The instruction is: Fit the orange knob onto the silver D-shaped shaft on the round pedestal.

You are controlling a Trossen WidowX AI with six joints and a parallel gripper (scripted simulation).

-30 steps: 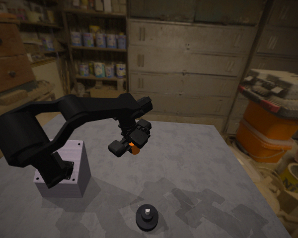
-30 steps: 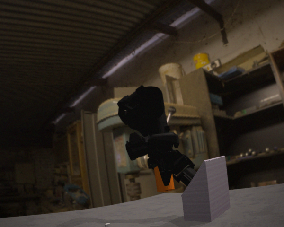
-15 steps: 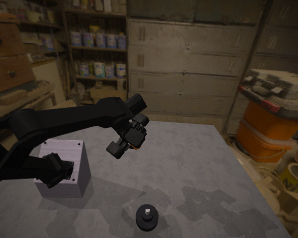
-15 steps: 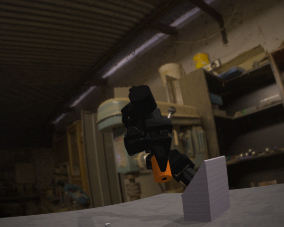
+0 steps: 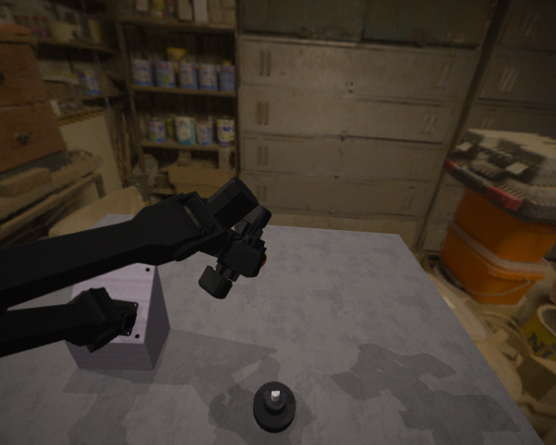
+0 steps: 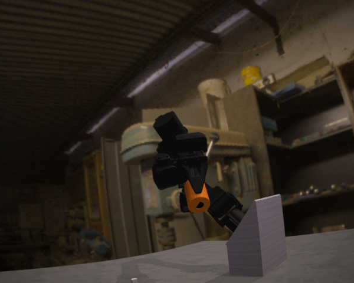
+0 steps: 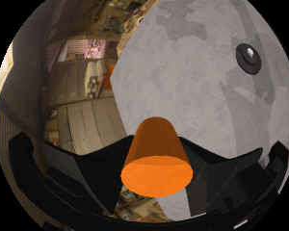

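Note:
My gripper (image 7: 155,141) is shut on the orange knob (image 6: 196,199) (image 7: 157,175) and holds it high above the table, tilted. In the exterior view the knob's lower face points toward the camera and shows its dark hole, with what looks like a flat side. In the top view only a sliver of the knob (image 5: 264,259) shows behind the gripper. The dark round pedestal (image 5: 260,417) (image 7: 242,61) stands on the table near the front, away from the knob. Its silver shaft (image 5: 274,395) (image 6: 134,280) (image 7: 250,52) points up and is bare.
A pale lilac block (image 5: 156,325) (image 6: 271,234) with a slanted side stands on the grey table (image 5: 345,287) under the arm's base, left of the pedestal in the top view. Shadows of the arm lie across the table. Shelves, cabinets and orange tubs stand beyond its edges.

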